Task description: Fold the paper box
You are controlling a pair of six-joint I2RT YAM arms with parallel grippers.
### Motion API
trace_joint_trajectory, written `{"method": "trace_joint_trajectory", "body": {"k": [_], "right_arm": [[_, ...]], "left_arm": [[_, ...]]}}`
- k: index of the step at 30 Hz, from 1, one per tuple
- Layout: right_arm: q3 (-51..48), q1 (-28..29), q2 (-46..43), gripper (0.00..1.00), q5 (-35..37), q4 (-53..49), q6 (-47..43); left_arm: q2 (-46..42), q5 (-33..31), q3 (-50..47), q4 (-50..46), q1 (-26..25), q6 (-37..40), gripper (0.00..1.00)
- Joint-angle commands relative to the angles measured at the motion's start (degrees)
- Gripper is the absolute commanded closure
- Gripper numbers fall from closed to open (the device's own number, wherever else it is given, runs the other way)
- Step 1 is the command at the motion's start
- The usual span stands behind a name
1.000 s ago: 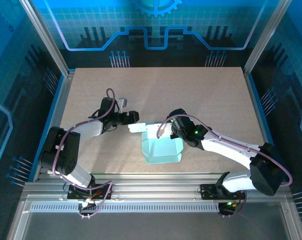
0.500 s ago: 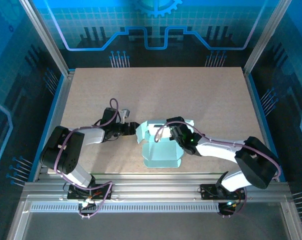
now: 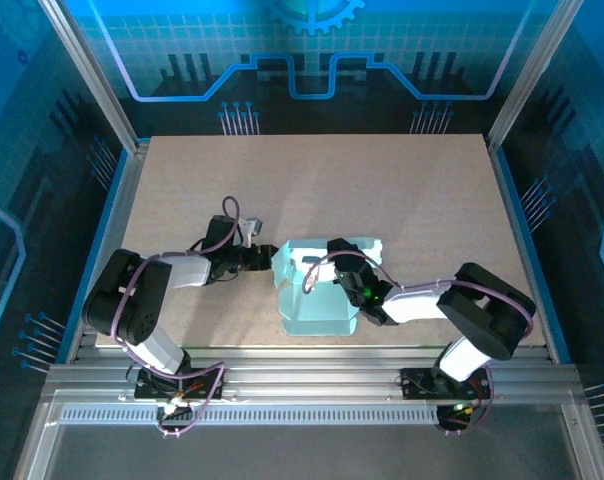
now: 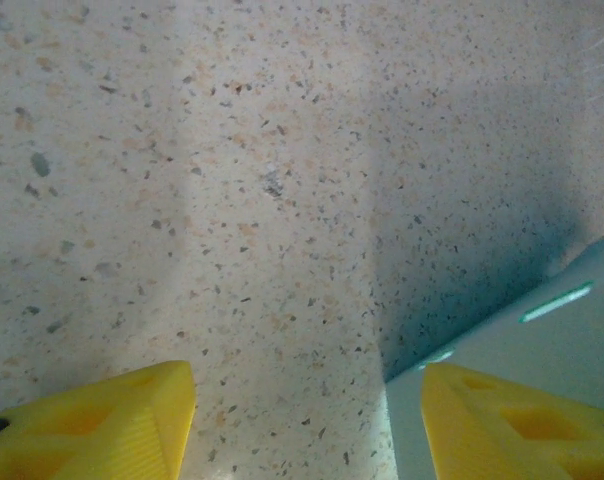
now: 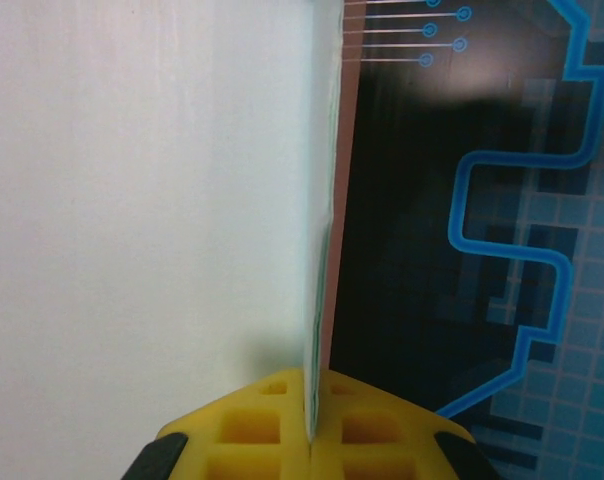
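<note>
The paper box (image 3: 317,300) is a pale mint card sheet lying partly folded at the table's near middle, its far panel tilted up. My right gripper (image 3: 336,272) comes in from the right and is shut on that raised panel. In the right wrist view the thin card edge (image 5: 324,200) stands upright, pinched between the yellow fingers (image 5: 252,430) of this gripper (image 5: 310,430). My left gripper (image 3: 270,258) lies low at the box's left edge, open. In the left wrist view this gripper (image 4: 302,430) has its right finger (image 4: 512,425) over the card's corner (image 4: 572,330), with bare tabletop between the fingers.
The speckled beige tabletop (image 3: 382,190) stretches wide behind the box. A metal frame rail (image 3: 312,375) runs along the near edge, with blue patterned walls around. Both arms lie low and close together at the near middle.
The right arm has sunk a little and tilted, turning the gripped panel up. The left gripper has slid nearer, against the box's left edge, and its jaws have narrowed.
</note>
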Motion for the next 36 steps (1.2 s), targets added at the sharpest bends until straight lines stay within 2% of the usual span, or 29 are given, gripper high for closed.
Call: {"method": "trace_joint_trajectory", "body": {"k": [1,17,22,25,29,36], "right_arm": [[-0.2,0.8,1.1,1.0,1.8,4.9,-1.5],[0.5,0.3,2.6,1.0,1.9,4.6,0.1],[0.5,0.3,2.7,1.0,1.9,4.4,0.2],[0.5,0.3,2.6,1.0,1.9,4.1,0.7],[0.0,0.9,2.5,1.0,2.5,4.4,1.1],[-2.8,3.0,9.7,1.0,8.8,19.7,-1.8]], "left_arm": [[-0.1,2.7,-1.7,2.3,-1.0,1.6,0.42],[-2.5,0.8,-4.4,7.6,-6.2,5.4,0.41],[-4.3,-2.6,-5.6,8.8,-8.4,7.9,0.47],[-4.4,-3.9,-5.7,8.8,-8.9,8.6,0.48],[-4.8,-6.1,-5.9,8.3,-9.4,9.0,0.41],[-7.2,-7.8,-6.9,6.5,-9.4,7.3,0.4]]}}
